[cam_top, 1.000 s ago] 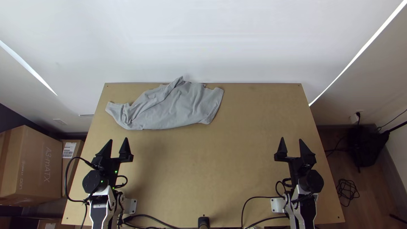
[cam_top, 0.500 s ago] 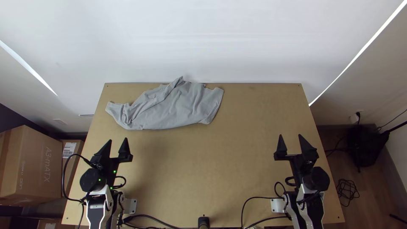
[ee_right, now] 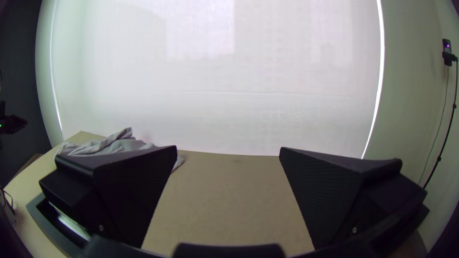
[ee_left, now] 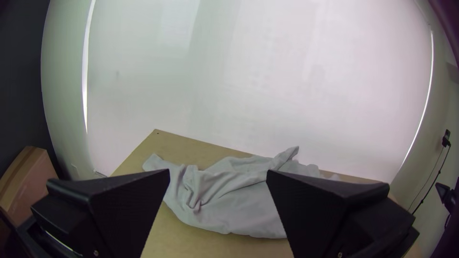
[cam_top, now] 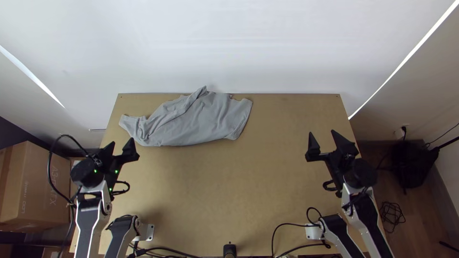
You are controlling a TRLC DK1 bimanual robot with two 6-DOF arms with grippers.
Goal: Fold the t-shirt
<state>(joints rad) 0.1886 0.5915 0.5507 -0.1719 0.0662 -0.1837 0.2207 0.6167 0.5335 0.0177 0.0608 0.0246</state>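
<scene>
pale blind (cam_top: pixel 229 57) | light slit (cam_top: pixel 404 60) | wooden table (cam_top: pixel 215 191) | cardboard box (cam_top: pixel 36 191) | floor (cam_top: pixel 423 215)

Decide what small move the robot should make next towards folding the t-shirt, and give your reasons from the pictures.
Probably the left gripper should ease forward and down to the near edge of the t-shirt. It lies crumpled on the far left of the table, unheld, so it likely needs spreading before folding; that open gripper is nearer.
</scene>
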